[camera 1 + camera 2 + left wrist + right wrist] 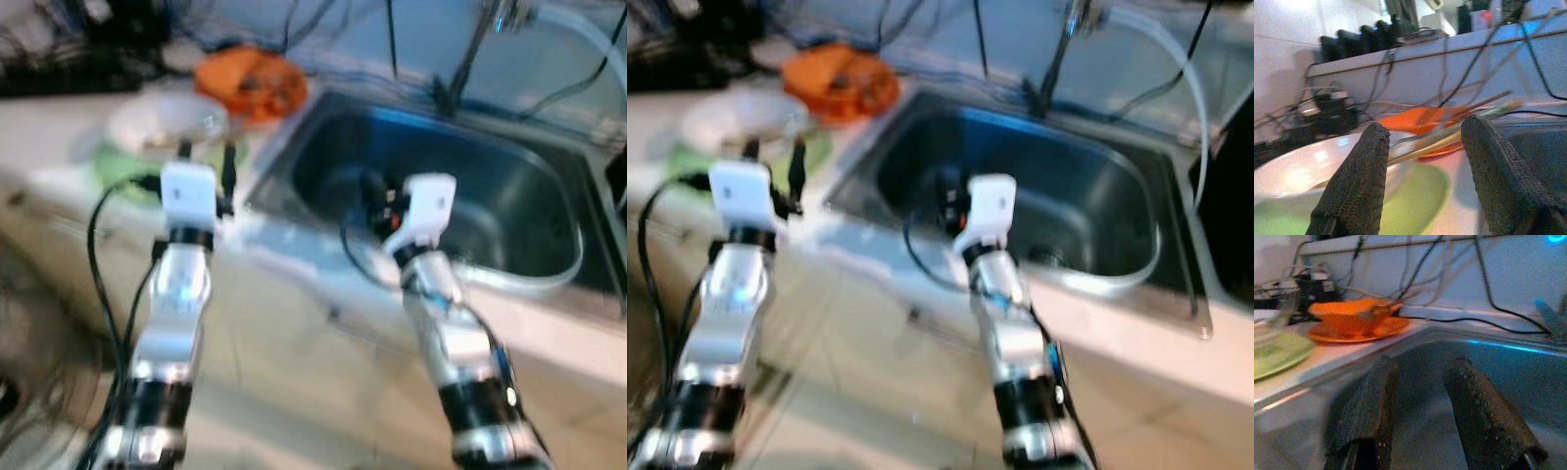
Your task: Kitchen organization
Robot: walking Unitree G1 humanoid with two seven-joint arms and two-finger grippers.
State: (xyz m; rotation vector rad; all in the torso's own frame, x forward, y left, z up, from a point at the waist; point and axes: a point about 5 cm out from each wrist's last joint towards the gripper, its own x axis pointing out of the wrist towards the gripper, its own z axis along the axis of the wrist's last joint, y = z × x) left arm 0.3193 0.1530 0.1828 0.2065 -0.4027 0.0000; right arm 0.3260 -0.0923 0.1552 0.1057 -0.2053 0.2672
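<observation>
The sink (529, 211) sits sunk into the counter (59, 137), and everything gets placed off it. Left of the sink, on the counter, lies a plate (122, 166) with a bowl (167, 122) on it, chopsticks (1449, 137) resting across that bowl. Behind those, at the sink's back left corner, a second bowl (1349, 316) stands on its own plate (1359, 330). Behind the sink rises the tap (505, 15), with a hose (549, 279) curving round to the right of the basin. Cables (1464, 63) hang along the wall behind the sink.

Black cables (1400, 73) trail along the back ledge (1459, 49).
</observation>
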